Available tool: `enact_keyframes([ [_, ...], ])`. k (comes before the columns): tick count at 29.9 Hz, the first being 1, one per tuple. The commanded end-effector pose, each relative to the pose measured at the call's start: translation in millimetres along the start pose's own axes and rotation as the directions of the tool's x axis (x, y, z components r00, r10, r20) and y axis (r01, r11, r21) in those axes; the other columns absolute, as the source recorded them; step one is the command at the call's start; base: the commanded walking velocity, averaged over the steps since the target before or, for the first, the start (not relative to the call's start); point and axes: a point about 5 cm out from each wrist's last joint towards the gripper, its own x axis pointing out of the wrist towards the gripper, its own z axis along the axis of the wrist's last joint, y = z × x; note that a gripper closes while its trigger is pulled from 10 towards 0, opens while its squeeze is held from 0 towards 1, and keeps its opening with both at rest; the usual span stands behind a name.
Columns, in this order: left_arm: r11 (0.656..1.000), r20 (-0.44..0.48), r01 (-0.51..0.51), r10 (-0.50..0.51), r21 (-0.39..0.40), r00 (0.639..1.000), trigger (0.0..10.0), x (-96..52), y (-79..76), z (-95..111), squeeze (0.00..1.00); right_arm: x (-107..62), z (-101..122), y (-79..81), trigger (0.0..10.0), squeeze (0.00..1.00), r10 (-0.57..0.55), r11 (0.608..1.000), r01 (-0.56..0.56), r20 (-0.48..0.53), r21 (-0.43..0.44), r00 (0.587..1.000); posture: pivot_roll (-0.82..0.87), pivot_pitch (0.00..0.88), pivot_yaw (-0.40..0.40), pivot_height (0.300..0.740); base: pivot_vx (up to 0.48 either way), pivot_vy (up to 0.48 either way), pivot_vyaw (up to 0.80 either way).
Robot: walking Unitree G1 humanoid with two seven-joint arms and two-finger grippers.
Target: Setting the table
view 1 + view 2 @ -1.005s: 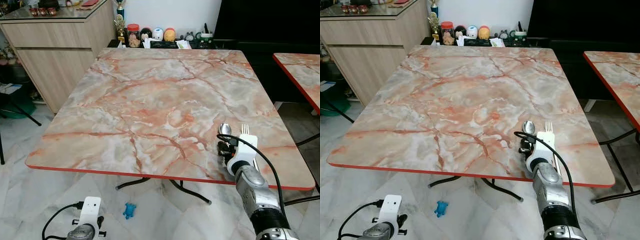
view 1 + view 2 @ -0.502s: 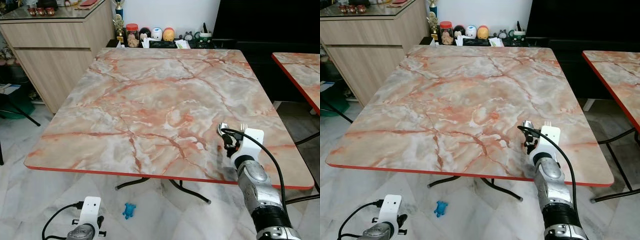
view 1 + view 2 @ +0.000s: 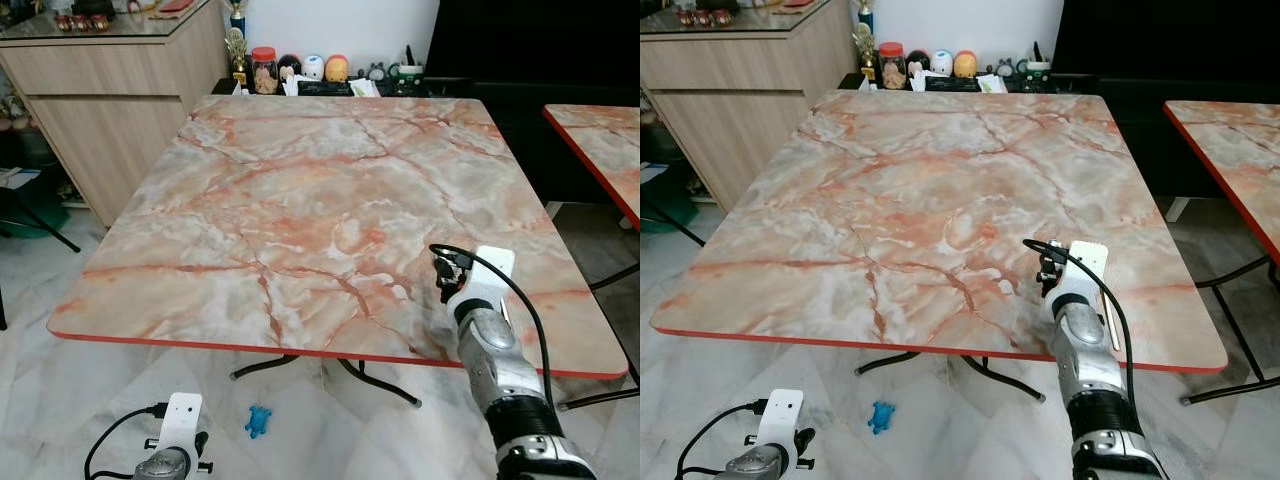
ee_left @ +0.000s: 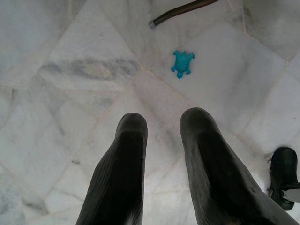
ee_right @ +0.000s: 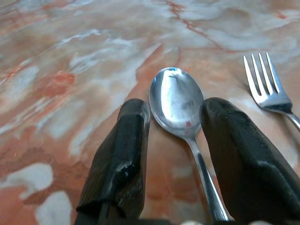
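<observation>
A silver spoon lies on the marble table near its front right corner, with a fork flat beside it. My right gripper is low over the spoon, open. The two fingers stand on either side of the spoon's neck with a gap on each side. In the head views my right wrist covers the spoon, and a thin piece of the fork's handle shows beside it. My left gripper hangs open above the floor, in front of the table.
A wooden sideboard stands at the back left. Jars and small figures line a low shelf behind the table. A second marble table is at the right. A blue turtle toy lies on the floor by the table's legs.
My right gripper has moved forward and slightly up over the spoon. The spoon and the fork's head, visible beyond the wrist a second ago, are now covered by it in the head views.
</observation>
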Motion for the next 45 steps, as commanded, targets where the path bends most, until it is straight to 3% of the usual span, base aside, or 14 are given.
enact_keyframes([
  [1, 1.0, -0.017, -0.001, 0.001, 0.004, 1.0, 10.0, -0.6, -0.1, -4.6, 0.0, 2.4, 1.7, 0.4, 10.0, 0.0, -0.008, 1.0, 0.008, -0.001, 0.001, 1.0, 0.08, 0.0, -0.005, 0.74, 0.0, 0.0, 0.0],
  [7, 1.0, -0.016, 0.0, 0.001, 0.005, 1.0, 10.0, -0.6, -0.3, -4.5, 0.0, 4.6, 1.0, -1.7, 10.0, 0.0, -0.013, 1.0, 0.013, -0.015, -0.012, 1.0, 0.08, 0.0, -0.005, 0.74, 0.0, 0.0, 0.0],
  [20, 1.0, -0.018, 0.0, 0.0, 0.014, 1.0, 10.0, -0.6, 0.2, -4.3, 0.0, 3.4, -3.9, -23.0, 10.0, 0.0, -0.055, 0.998, 0.054, -0.037, -0.019, 0.998, 0.08, 0.0, -0.001, 0.74, 0.0, 0.0, 0.0],
  [45, 1.0, -0.013, 0.0, 0.0, 0.011, 1.0, 10.0, -0.4, -0.2, -3.2, 0.0, 2.7, -11.4, -9.7, 10.0, 0.0, 0.011, 1.0, -0.011, -0.054, 0.006, 0.998, 0.08, 0.0, -0.001, 0.74, 0.0, 0.0, 0.0],
])
